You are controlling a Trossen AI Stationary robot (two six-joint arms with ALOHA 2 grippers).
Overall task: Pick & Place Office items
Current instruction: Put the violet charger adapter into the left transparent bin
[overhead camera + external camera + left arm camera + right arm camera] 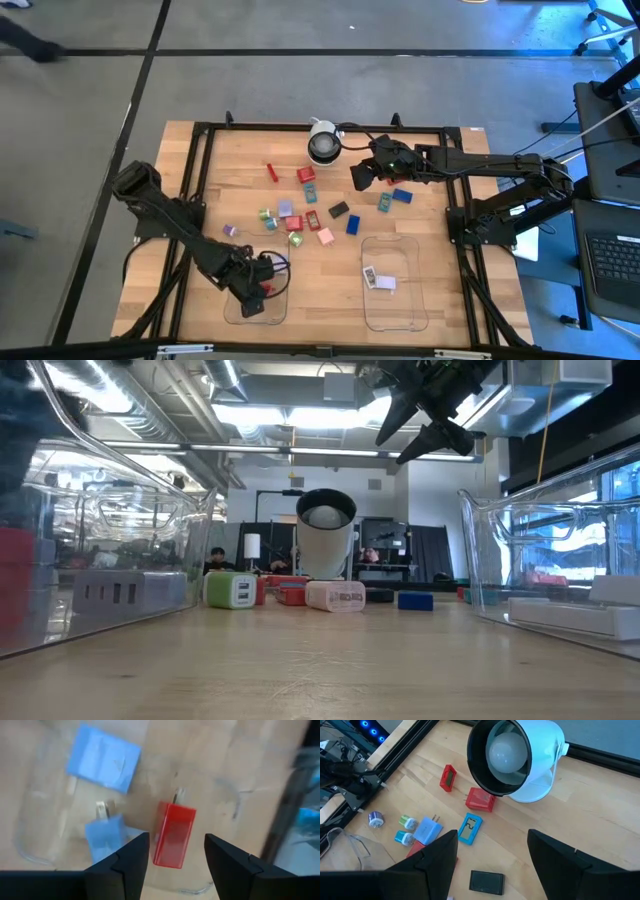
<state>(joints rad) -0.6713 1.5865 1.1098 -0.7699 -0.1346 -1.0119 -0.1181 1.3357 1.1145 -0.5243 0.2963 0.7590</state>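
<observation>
Here, from above, your left claw (255, 297) hangs over the clear tray (238, 312) at the near-left of the bench (430, 215), with a red block (267, 290) just beside it inside that tray. Your right claw (360, 176) sits at the far side, near the white lamp (322, 146). The loose office items (297, 212) lie scattered mid-bench between the two arms, and a second clear tray (392, 310) at the near-right holds two pale pieces.

In the low view, you see the right claw (425, 435) raised well above the bench, its fingers spread. The lamp (326, 545) stands behind a green-and-white plug (230, 590), a white plug (335, 596) and a blue block (414, 600).

Through the left wrist view, your claw's fingers stand apart, gripping nothing, above a red plug block (173, 835) lying in the tray, with two blue plug blocks (105, 837) beside it.

In the right wrist view, the fingers are again apart and empty, above a teal piece (469, 828) and a black block (486, 882); two red pieces (481, 800) lie near the lamp (520, 757).
</observation>
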